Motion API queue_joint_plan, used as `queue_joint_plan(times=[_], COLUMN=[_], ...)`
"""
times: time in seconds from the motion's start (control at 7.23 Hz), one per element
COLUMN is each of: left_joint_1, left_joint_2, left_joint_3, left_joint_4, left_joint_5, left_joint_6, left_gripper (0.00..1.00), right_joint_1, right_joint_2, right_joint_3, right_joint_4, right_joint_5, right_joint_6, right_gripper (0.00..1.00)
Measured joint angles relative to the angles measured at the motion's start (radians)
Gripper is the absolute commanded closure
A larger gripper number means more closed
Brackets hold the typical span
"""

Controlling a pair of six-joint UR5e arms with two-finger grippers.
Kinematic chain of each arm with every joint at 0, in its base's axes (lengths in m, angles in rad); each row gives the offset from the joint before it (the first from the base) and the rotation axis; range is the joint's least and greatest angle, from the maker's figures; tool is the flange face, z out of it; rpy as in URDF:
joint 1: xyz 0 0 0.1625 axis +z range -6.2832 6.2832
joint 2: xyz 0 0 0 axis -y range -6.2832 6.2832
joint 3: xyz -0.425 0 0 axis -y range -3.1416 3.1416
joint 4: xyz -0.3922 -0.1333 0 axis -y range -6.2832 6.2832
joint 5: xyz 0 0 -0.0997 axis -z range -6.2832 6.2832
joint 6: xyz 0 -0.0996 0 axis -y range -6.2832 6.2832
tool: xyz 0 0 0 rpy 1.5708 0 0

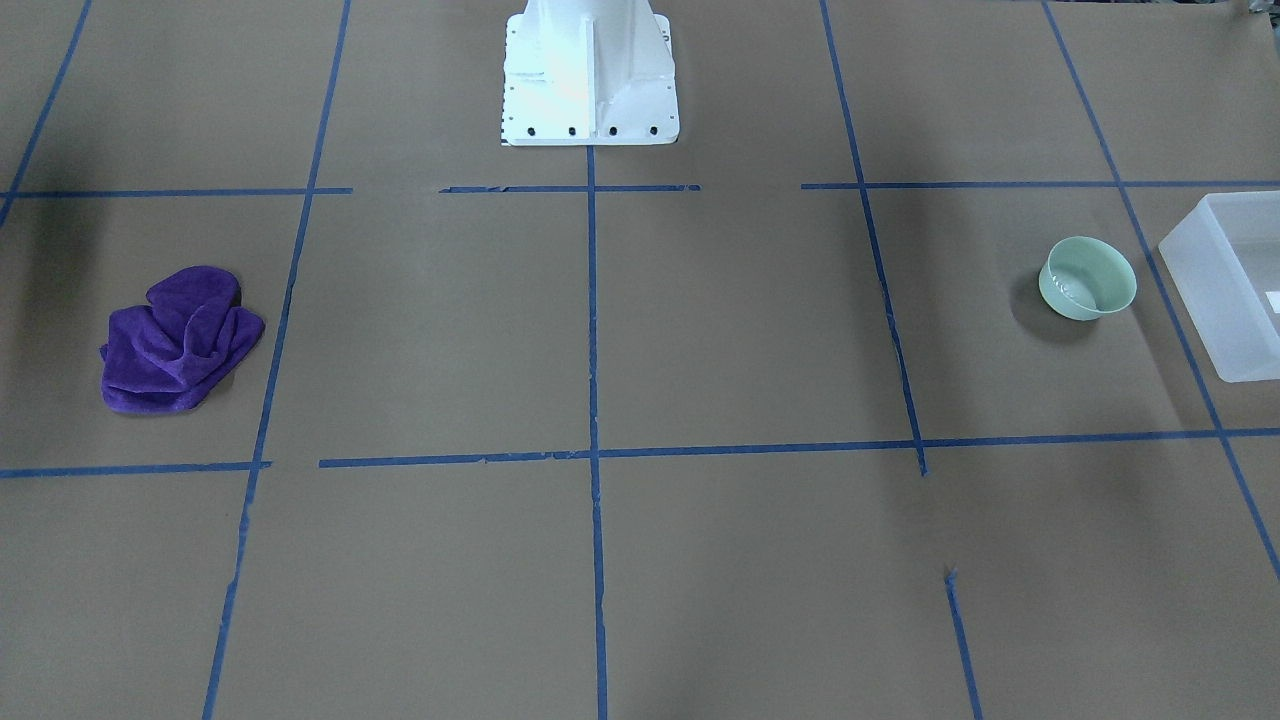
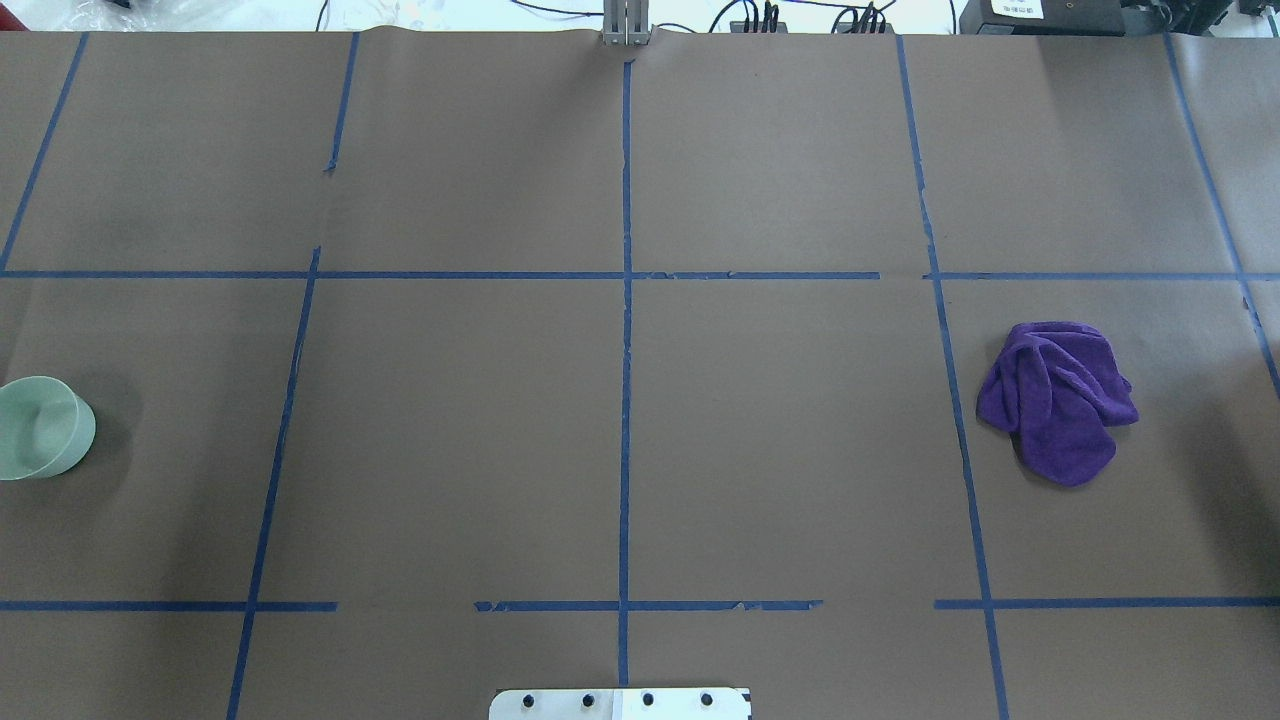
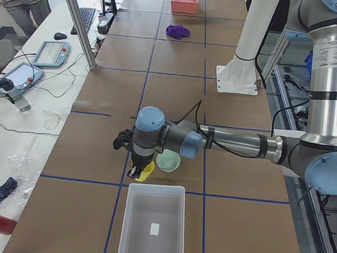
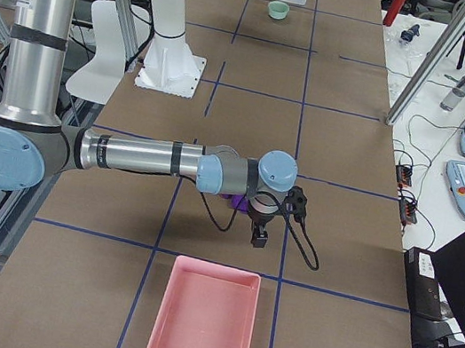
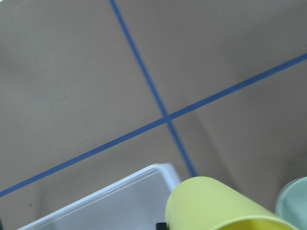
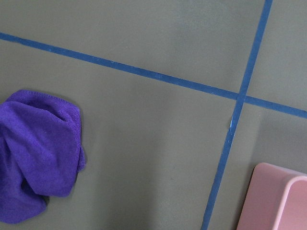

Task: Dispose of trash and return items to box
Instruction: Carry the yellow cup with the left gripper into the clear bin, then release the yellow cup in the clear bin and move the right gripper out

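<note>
My left gripper [image 3: 134, 173] holds the yellow cup [image 3: 145, 172] tilted, just above the near edge of the frosted white box [image 3: 155, 189]. In the left wrist view the cup [image 5: 211, 206] hangs close to the camera over the box corner [image 5: 120, 201]. The mint-green bowl [image 3: 168, 160] stands upright on the table beside the cup, next to the box [image 1: 1215, 290]. The bowl also shows in the front view [image 1: 1088, 278] and the overhead view [image 2: 40, 427]. My right gripper [image 4: 257, 237] hovers near the purple cloth. I cannot tell whether it is open or shut.
A crumpled purple cloth [image 1: 180, 340] lies on the robot's right side, also in the right wrist view [image 6: 33, 153]. A pink tray [image 4: 202, 322] sits past it at the table's end. The white robot base [image 1: 590, 75] stands at the middle. Blue tape lines grid the brown table.
</note>
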Motion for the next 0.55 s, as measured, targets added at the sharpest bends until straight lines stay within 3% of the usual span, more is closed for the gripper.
queue_joint_plan(times=[0.28, 0.55], left_joint_1=[-0.039, -0.035], left_joint_2=[0.003, -0.003], left_joint_3=[0.184, 0.302], left_joint_4=[-0.079, -0.124], left_joint_5=[-0.013, -0.118], left_joint_6=[0.056, 0.039], left_gripper=[1.00, 1.00], right_joint_1=[-0.008, -0.016], right_joint_2=[0.001, 0.001], right_joint_3=[0.000, -0.002], right_joint_4=[0.000, 0.000], right_joint_5=[0.000, 0.000], right_joint_6=[0.000, 0.000], right_gripper=[0.00, 0.00])
